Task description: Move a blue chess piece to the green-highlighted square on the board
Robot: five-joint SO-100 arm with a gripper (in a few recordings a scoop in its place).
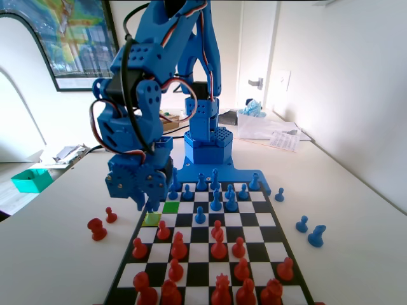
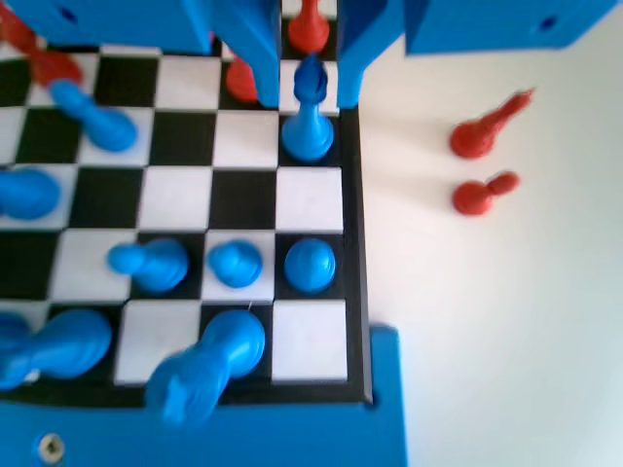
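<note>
In the wrist view a small blue chess piece (image 2: pixel 310 131) with a flared base stands upright on a square in the board's (image 2: pixel 356 243) right edge column. My gripper (image 2: pixel 308 97) is open. One jaw stands on each side of the piece, with slim gaps showing. In the fixed view the gripper (image 1: pixel 152 204) hangs low over the lime square (image 1: pixel 151 220) at the board's (image 1: pixel 130 244) left edge, and it hides the top of the piece. The green-highlighted square (image 1: pixel 170 206) lies bare, one column right of the lime one and one row farther back.
Blue pawns (image 2: pixel 310 265) fill the row two squares nearer the arm. A red piece (image 2: pixel 310 27) stands just beyond the jaws. Two red pieces (image 1: pixel 96 229) lie off the board's left side, and blue ones (image 1: pixel 316 235) off its right. An advanced blue pawn (image 1: pixel 200 216) stands mid-board.
</note>
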